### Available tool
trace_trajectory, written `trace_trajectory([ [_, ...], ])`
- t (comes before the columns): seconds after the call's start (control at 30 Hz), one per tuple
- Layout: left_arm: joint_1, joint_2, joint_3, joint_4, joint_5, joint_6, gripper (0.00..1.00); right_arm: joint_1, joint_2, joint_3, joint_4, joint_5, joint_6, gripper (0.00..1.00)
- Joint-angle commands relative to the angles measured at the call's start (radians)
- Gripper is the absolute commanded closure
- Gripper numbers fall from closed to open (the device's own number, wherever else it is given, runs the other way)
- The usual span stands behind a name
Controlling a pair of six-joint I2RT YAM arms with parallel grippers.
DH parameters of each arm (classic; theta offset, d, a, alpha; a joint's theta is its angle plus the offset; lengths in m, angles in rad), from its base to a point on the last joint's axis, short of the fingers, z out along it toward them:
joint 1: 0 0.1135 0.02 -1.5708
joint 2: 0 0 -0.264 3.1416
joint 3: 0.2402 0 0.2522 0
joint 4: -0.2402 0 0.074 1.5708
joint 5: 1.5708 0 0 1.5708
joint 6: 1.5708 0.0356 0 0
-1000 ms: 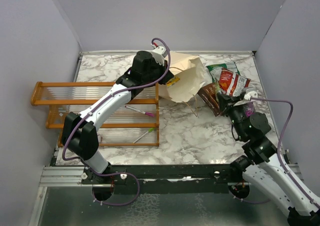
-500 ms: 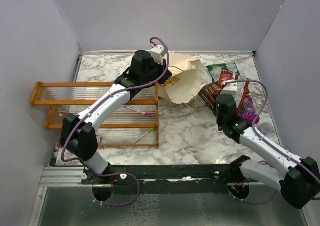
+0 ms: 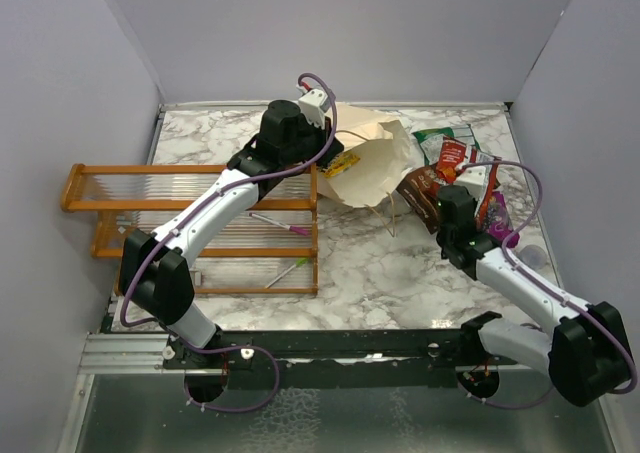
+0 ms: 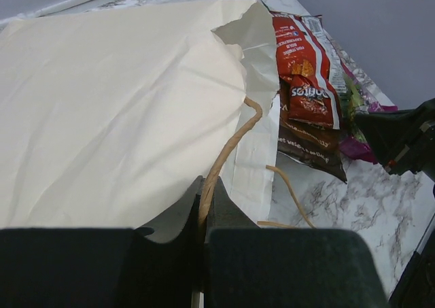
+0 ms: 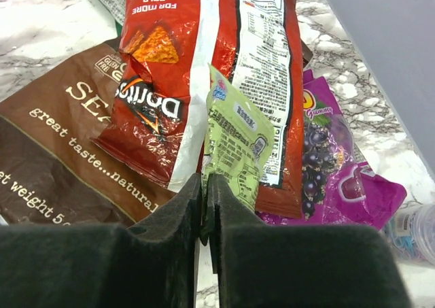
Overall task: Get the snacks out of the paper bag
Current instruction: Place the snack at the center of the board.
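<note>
Swung forward to snacks (image 3: 455, 168) right of paper bag (image 3: 375, 163), with right jaws barely parted at lime packet (image 5: 238, 145); clamping bag's twine handle (image 4: 228, 148) in left jaws.

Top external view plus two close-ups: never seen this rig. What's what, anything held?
Two robot arms are bolted at the near edge of a marble table. The wide picture looks down from above and behind: left arm on the left, right arm on the right. The other two come from a camera on each wrist; the dark blocks at the bottom are that arm's jaws. On the table: an orange wooden rack, a paper bag tipped over, and beside its mouth a pile of snacks: red chip bag, brown packet, magenta packet. The left jaws are shut on the bag's twine handle. The right jaws are barely parted at the edge of a lime packet.
</note>
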Motion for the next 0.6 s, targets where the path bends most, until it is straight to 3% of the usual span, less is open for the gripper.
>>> trace_trajectory([
  [0.0,0.007,-0.041,0.013,-0.007,0.010,0.005,1.00,-0.010,-0.058,-0.049,0.088,-0.084,0.023,0.83],
  [0.1,0.007,-0.040,0.010,-0.005,0.010,0.010,1.00,-0.010,-0.086,-0.050,0.065,-0.096,0.045,0.73],
  [0.23,0.007,-0.041,0.004,0.008,0.030,0.001,1.00,-0.010,-0.158,-0.030,0.033,-0.094,0.017,0.51],
  [0.37,0.007,-0.043,-0.002,0.027,0.068,-0.010,1.00,-0.010,-0.252,-0.007,0.025,-0.161,-0.025,0.41],
  [0.47,0.007,-0.048,-0.011,0.046,0.096,-0.007,1.00,-0.010,-0.307,-0.020,0.063,-0.266,-0.073,0.27],
  [0.57,0.007,-0.054,-0.021,0.077,0.139,0.003,1.00,-0.010,-0.325,-0.030,0.108,-0.482,-0.156,0.16],
])
